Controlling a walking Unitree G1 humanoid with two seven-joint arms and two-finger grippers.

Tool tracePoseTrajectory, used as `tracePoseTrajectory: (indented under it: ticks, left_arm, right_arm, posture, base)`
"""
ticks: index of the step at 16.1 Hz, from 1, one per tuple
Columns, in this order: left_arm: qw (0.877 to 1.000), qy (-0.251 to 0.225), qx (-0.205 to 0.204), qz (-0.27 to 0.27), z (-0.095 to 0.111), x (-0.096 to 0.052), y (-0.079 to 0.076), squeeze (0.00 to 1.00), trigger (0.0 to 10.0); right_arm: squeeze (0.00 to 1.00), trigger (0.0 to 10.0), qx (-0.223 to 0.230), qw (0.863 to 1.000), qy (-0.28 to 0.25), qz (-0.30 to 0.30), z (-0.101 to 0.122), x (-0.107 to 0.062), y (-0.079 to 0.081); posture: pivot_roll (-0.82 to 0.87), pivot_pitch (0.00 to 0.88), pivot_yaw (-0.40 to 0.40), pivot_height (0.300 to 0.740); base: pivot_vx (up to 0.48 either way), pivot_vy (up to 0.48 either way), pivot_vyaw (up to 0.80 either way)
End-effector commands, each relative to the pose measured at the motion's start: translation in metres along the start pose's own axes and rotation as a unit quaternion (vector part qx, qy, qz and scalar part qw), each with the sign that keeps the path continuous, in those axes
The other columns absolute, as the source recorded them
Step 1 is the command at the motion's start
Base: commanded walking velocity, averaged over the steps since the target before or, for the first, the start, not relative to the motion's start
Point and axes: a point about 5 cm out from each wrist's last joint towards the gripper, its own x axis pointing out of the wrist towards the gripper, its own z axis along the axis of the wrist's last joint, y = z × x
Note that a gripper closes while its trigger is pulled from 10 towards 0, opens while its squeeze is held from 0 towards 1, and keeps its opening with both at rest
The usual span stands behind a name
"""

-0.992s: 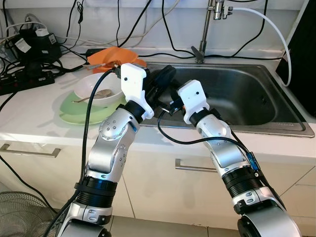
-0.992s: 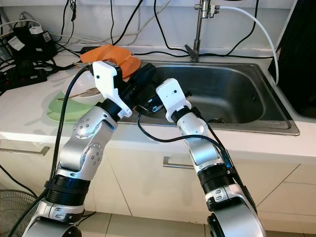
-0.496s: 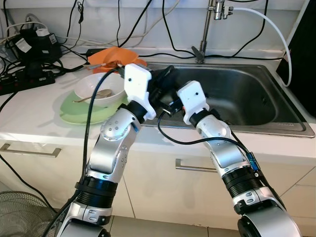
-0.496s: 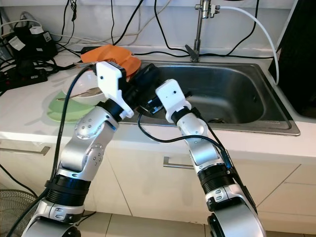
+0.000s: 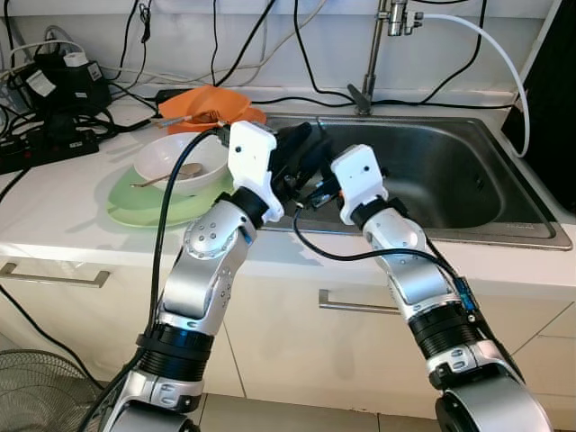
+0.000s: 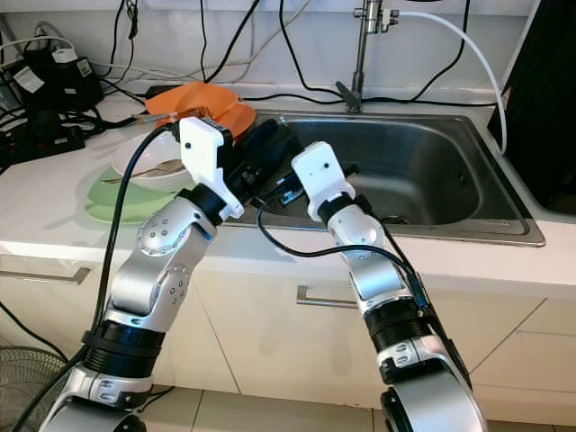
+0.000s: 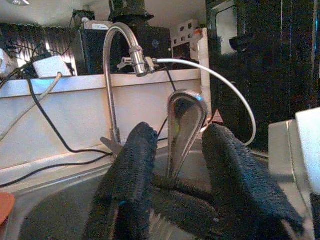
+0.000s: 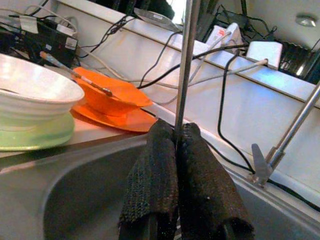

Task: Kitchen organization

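Nearest, both arms rise from 6 o'clock and meet over the sink's [image 5: 504,220] front-left corner. The right gripper [image 8: 176,137] has its fingers [image 8: 155,170] pressed tight together on the thin metal handle of a fork [image 7: 182,125], which stands upright from them. The left gripper [image 7: 175,150] faces it with fingers [image 7: 132,165] spread well apart, one on either side of the fork's handle end, not touching it. In the eye views the two grippers sit close together at the sink rim, roughly in the middle of the scene.

At 9 o'clock from the grippers, on the worktop [image 5: 63,207], a white bowl [image 5: 175,162] with a utensil in it rests on a green plate [image 5: 144,207]. Beyond it, toward 11 o'clock, an orange bowl [image 8: 107,95] sits on an orange plate [image 8: 125,117]. Further back at 10 o'clock lie black cables and power strips [image 5: 49,148]. At 12 o'clock the tap [image 5: 378,54] stands behind the sink, with a white hose [image 5: 486,45] running off toward 2 o'clock.
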Motion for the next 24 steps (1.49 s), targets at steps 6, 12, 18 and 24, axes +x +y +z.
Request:
tracePoseTrajectory:
  ticks: [6,12,18,24]
  left_arm:
    - [1.0,0.017,0.002,0.019,-0.005,-0.005,0.007,0.0,10.0]
    - [0.998,0.032,0.007,0.052,-0.008,-0.013,0.02,0.0,10.0]
    - [0.979,0.188,0.052,0.063,-0.048,-0.032,0.027,0.0,10.0]
    - [0.971,0.235,0.028,0.021,-0.062,-0.035,0.008,0.0,10.0]
  right_arm:
    - [0.0,0.0,-0.002,0.999,0.009,-0.035,-0.001,0.001,-0.017]
    - [0.0,2.2,-0.024,0.996,0.035,-0.078,-0.01,-0.004,-0.045]
    - [0.0,10.0,-0.04,0.991,0.062,-0.11,-0.017,-0.005,-0.068]
    - [0.0,10.0,-0.042,0.991,0.078,-0.099,-0.026,-0.003,-0.064]
  posture:
    - [0.01,0.0,0.065,0.74]
    - [0.02,0.0,0.063,0.74]
    - [0.02,0.0,0.061,0.74]
    - [0.02,0.0,0.059,0.74]
  base:
    - [0.0,0.0,0.0]
    - [0.0,0.0,0.0]
    - [0.0,0.0,0.0]
    - [0.0,0.0,0.0]
